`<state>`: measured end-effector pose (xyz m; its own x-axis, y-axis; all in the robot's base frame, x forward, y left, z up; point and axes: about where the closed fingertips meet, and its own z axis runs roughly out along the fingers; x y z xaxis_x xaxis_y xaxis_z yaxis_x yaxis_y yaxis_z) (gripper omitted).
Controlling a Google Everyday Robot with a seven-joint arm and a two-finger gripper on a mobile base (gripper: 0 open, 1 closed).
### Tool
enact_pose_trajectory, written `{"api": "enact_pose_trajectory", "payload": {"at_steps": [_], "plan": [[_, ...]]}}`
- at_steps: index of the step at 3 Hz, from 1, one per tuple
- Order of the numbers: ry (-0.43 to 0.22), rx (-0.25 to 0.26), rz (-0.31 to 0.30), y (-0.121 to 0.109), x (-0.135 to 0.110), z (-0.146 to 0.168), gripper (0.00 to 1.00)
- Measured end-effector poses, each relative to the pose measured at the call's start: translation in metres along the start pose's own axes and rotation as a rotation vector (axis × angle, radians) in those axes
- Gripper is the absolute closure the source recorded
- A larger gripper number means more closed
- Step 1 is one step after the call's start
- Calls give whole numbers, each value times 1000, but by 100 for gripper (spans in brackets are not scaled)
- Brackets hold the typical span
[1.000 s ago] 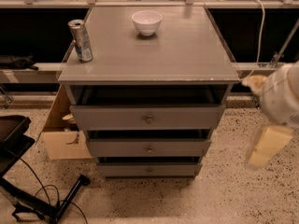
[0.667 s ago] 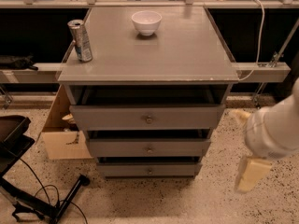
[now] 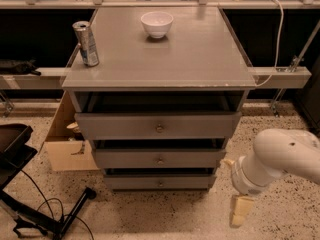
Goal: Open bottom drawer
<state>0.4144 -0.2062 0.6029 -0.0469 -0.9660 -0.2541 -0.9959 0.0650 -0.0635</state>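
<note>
Gripper [image 3: 233, 186] sits low, right of the bottom drawer [image 3: 135, 183], claw released, not touching. Cardboard box [image 3: 67, 151] left; can [image 3: 86, 43] and bowl [image 3: 156, 24] on top.

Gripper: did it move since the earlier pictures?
Yes. The gripper moved down and to the left. It is now low by the floor, just right of the bottom drawer.

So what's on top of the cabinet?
A drink can at the left edge and a white bowl toward the back. The spots beneath them are covered. The gripper hangs low, right of the bottom drawer.
</note>
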Motion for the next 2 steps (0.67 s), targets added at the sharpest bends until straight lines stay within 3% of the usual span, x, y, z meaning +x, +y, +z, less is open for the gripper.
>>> {"api": "enact_pose_trajectory", "payload": {"at_steps": [1,2], "plan": [[-14,-43,5,6,3,22,0],[-14,-43,5,6,3,22,0]]}}
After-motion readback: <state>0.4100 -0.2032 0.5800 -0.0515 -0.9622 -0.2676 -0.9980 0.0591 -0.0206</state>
